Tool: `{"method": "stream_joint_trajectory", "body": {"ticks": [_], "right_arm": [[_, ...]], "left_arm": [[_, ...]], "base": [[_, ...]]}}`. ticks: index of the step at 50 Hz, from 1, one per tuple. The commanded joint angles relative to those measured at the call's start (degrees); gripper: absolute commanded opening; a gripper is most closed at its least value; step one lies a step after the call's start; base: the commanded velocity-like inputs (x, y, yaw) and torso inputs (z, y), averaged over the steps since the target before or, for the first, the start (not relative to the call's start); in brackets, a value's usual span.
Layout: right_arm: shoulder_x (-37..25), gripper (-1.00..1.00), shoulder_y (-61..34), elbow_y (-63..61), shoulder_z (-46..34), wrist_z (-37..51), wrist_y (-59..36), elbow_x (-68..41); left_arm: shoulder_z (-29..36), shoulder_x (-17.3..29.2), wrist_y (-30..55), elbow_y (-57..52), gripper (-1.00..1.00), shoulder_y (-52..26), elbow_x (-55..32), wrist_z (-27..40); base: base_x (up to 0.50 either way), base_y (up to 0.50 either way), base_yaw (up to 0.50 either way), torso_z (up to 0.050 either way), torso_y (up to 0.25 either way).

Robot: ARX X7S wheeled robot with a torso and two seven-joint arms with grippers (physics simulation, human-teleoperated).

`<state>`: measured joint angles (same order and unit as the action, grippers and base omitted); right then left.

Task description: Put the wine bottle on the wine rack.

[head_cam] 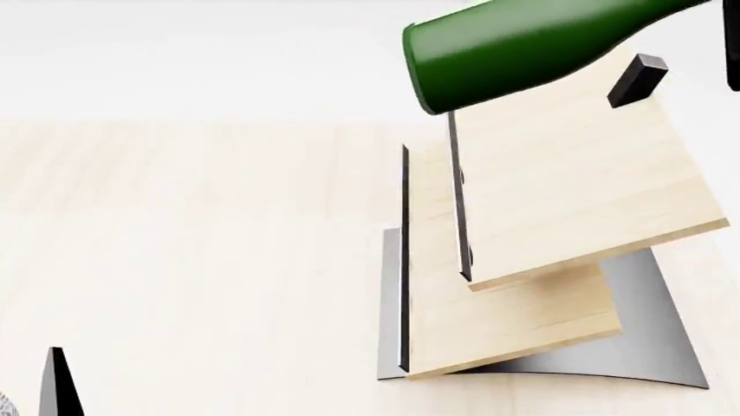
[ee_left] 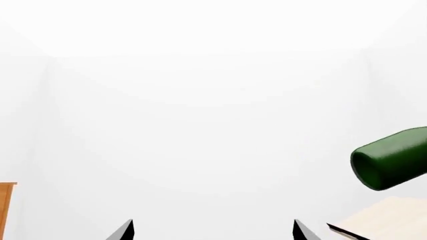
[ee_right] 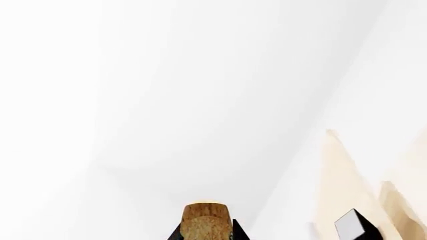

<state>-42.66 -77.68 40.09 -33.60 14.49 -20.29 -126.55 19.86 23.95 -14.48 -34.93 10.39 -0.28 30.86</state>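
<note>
The right gripper [ee_right: 207,235] is clamped on the neck end of the wine bottle [head_cam: 521,43]: its wrist view shows the tan cork [ee_right: 204,222] sitting squarely between the two dark fingertips. The bottle is carried in the air, lying nearly horizontal, with its long axis running from the round green base at the middle of the head view up and away to the robot's right, where the neck leaves the picture. The base hangs above the upper tier of the wine rack [head_cam: 578,182], not touching it, and near the small black peg [head_cam: 637,78]. The slanted wood panels drop toward the robot's left, over the lower tier and the curved grey metal base [head_cam: 647,347], all standing on the pale worktop [head_cam: 173,260]. The right arm is plainly the nearer one; lowering should keep the bottle's axis parallel to the panel. The left gripper [ee_left: 213,230] stands well apart, its fingers spread and empty.
</note>
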Motion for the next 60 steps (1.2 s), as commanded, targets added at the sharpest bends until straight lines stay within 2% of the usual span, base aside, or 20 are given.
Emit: {"method": "stream_joint_trajectory", "body": {"ticks": [1,27,60], "right_arm": [[-0.51,-1.00,0.10,4.87,1.87,-3.16,-2.73,-0.74],[-0.31,-1.00,0.84,13.53,0.86,-7.97,-7.05,-0.95],[-3.62,-1.00,4.40,5.42,1.31,-7.30,-5.21,0.90]], "left_arm": [[0.19,0.05,0.01,0.15,1.00,-0.08,0.00,0.10],[0.59,0.23,0.27,0.10,1.00,-0.32,-0.03,0.24],[1.10,0.33,0.14,0.78,1.00,-0.70,0.05,0.55]], "base": [[0.00,0.00,0.00,0.000,0.000],[0.00,0.00,0.00,0.001,0.001],[0.00,0.00,0.00,0.000,0.001]]}}
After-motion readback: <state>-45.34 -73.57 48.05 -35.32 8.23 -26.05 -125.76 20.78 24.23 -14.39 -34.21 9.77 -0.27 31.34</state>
